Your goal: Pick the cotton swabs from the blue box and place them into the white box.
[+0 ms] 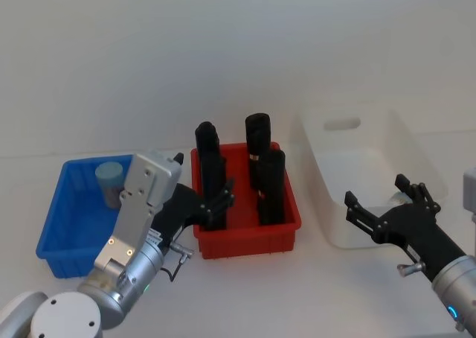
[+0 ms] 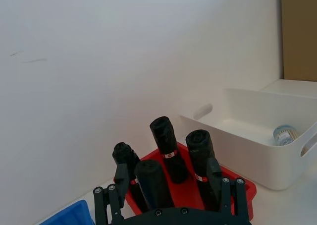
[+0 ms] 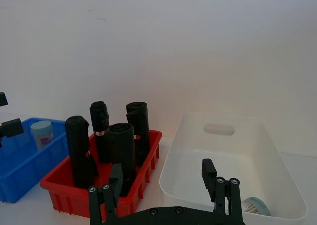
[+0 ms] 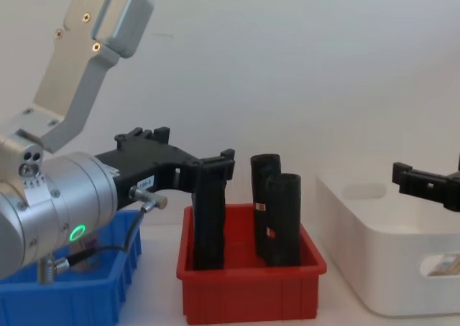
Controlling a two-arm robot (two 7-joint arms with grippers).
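A red bin point(image 1: 245, 243) stands between the blue box point(image 1: 56, 226) and the white box point(image 1: 357, 167). Four tall black rolls point(image 1: 259, 133) stand upright in it, directly ahead of the left gripper point(image 1: 222, 202). That gripper hangs at the red bin's left edge with its jaws spread wide and nothing between them. One fingertip is right beside the nearest black roll, though I cannot tell whether it touches.

One jar of cotton swabs point(image 1: 111, 183) stands upright in the blue box, behind the left jaws and off to their left, beside the arm's silver wrist link.

The right gripper point(image 1: 375, 192) hovers over the near end of the white box, its jaws likewise released and empty. A second jar point(image 3: 255, 205) rests on the white box's floor, just beyond and below the right jaws. In the chest view it shows through the oval handle cut-out.

Each black roll carries a narrow white band with a red mark, too small to read. The jars' labels are blue-purple, and their print cannot be read.
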